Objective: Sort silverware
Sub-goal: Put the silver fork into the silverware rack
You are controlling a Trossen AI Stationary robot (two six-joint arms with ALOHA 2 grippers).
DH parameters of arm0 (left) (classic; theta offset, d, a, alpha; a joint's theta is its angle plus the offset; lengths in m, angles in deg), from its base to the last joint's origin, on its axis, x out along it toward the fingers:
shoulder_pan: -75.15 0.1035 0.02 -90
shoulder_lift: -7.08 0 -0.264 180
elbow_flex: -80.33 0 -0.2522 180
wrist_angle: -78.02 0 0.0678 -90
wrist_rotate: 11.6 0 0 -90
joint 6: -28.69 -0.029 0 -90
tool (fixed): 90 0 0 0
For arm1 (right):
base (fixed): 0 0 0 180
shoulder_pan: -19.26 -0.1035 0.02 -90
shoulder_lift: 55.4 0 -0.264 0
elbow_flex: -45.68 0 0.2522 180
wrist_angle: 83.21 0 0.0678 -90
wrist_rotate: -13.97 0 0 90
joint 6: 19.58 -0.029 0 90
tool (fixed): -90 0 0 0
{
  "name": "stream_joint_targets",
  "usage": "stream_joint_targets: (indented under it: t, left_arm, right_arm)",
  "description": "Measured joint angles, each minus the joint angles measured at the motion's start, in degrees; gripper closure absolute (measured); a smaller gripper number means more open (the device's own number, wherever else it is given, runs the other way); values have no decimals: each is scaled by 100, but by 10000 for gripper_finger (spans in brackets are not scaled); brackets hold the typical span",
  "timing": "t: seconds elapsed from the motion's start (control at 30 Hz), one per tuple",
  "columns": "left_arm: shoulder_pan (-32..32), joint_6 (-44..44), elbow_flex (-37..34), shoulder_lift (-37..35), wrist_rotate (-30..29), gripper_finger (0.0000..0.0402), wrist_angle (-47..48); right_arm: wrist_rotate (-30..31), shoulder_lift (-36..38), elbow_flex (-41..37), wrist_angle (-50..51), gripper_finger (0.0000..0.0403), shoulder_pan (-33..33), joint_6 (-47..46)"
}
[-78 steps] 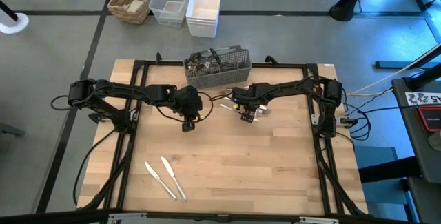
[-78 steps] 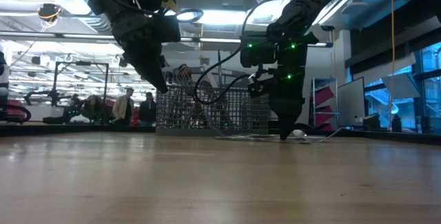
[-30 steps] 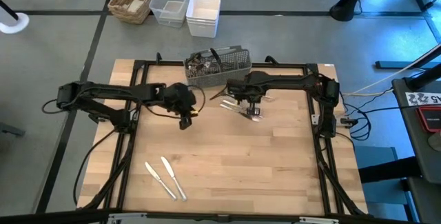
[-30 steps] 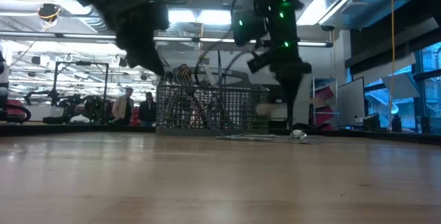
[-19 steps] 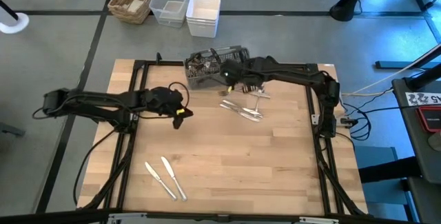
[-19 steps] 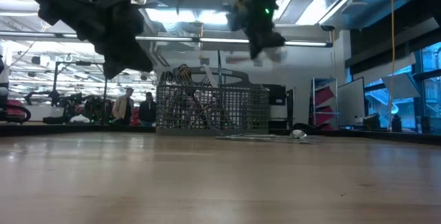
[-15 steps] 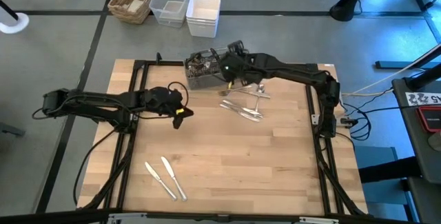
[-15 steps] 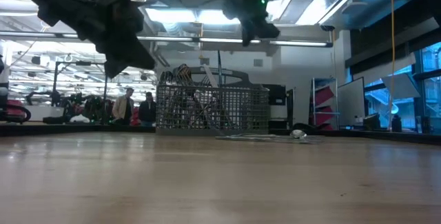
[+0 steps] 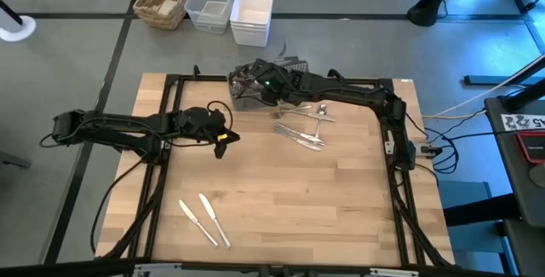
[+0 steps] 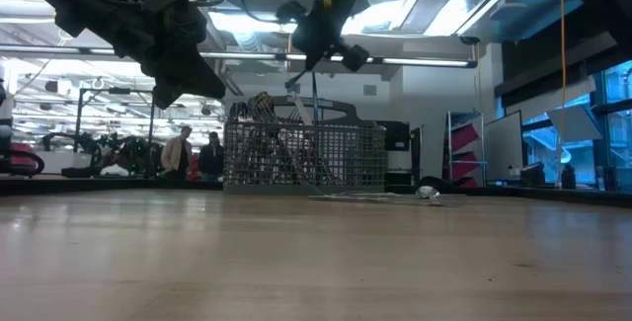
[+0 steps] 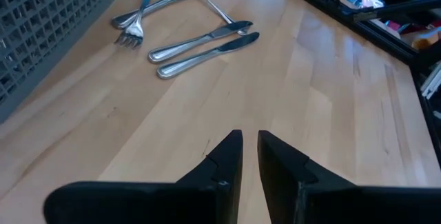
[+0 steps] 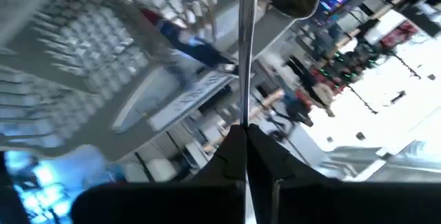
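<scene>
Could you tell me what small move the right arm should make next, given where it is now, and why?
Probably carry its piece away from the mesh caddy toward the loose silverware on the table and set it down there. The right gripper is shut on a thin shiny utensil, apparently a spoon, and sits over the caddy. The left gripper waits over bare wood.

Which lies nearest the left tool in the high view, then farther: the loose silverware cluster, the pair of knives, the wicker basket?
From the left tool:
1. Loose silverware cluster, toward the right arm's side.
2. Pair of knives, by the table's near edge.
3. Wicker basket, on the floor beyond the table.
</scene>
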Motion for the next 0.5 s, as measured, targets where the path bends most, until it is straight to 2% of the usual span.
stream_joint_targets:
  t: [0.13, 0.27, 0.5]
  left_arm:
    - [-22, 34, 0, 0, 0, 361, 2]
    - [-24, 12, 0, 0, 0, 361, 21]
    - [-22, -39, 0, 0, 0, 361, 56]
  right_arm:
    - [95, -228, 0, -569, 403, 74, 600]
    - [94, -339, 0, -697, 403, 178, 1076]
    - [-54, -344, -7, -666, 390, 295, 1130]
